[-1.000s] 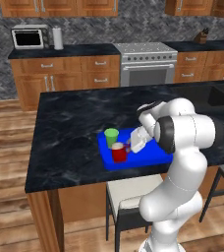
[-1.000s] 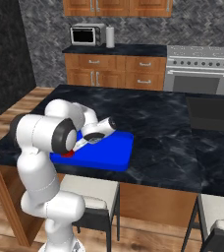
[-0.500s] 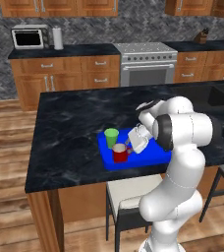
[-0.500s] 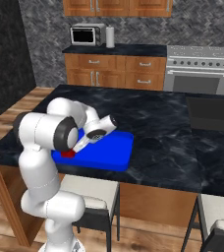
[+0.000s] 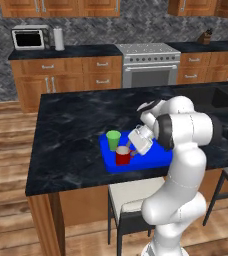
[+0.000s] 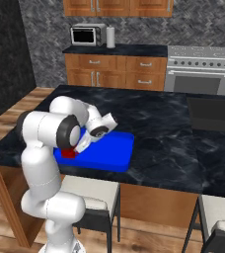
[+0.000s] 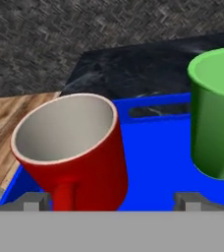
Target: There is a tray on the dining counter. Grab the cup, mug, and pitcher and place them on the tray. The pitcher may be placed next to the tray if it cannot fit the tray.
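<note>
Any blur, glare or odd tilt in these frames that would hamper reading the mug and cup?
Hand view: sharp, rolled, so the red mug and green cup lean; no glare. Left base view: soft, evenly lit. Right base view: the arm hides most of the mug.

Both base views look forward and down at the tray [image 5: 136,161] from behind, sharing it; hand view close above it

Glossy black marbled stone dining counter [image 5: 71,125] on a brown wood base, smooth matt blue tray [image 7: 153,142], smooth red mug [image 7: 79,152], smooth green cup [image 7: 217,128]
</note>
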